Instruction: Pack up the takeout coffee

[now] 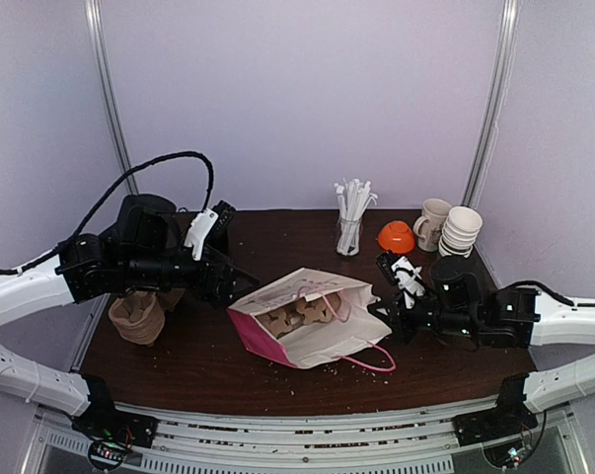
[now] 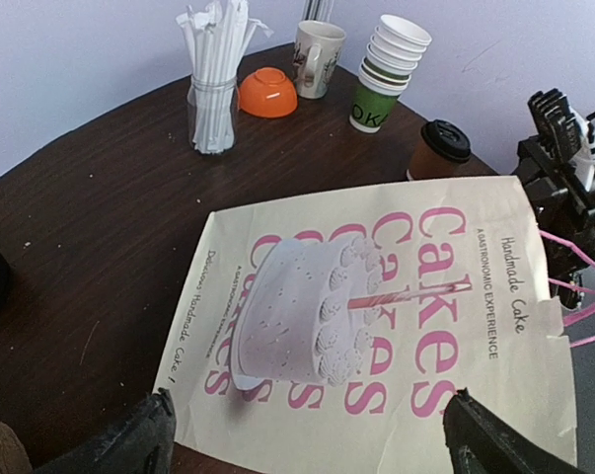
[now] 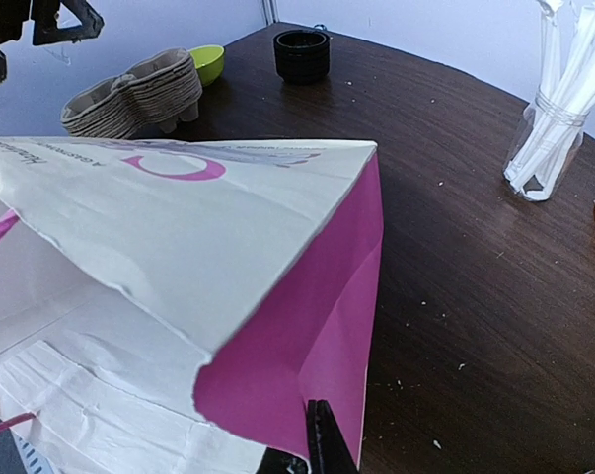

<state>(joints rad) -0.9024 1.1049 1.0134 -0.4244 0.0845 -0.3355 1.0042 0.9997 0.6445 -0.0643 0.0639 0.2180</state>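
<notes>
The takeout coffee (image 2: 439, 150), a brown cup with a black dome lid, stands upright at the back right, beside the stack of white-and-green cups. In the top view only its lid (image 1: 454, 266) shows behind my right arm. A white and pink paper cake bag (image 1: 312, 318) lies on its side mid-table, mouth towards the front. My right gripper (image 3: 322, 446) is shut on the pink side fold of the bag's mouth (image 3: 317, 326). My left gripper (image 2: 312, 444) is wide open and empty, hovering over the bag's printed face (image 2: 376, 296) near its bottom end.
A glass of wrapped straws (image 1: 350, 225), an orange bowl (image 1: 397, 237), a beige mug (image 1: 432, 223) and stacked paper cups (image 1: 462, 231) line the back right. Brown cup carriers (image 1: 138, 317), a green bowl (image 3: 206, 61) and black lids (image 3: 302, 54) sit at the left.
</notes>
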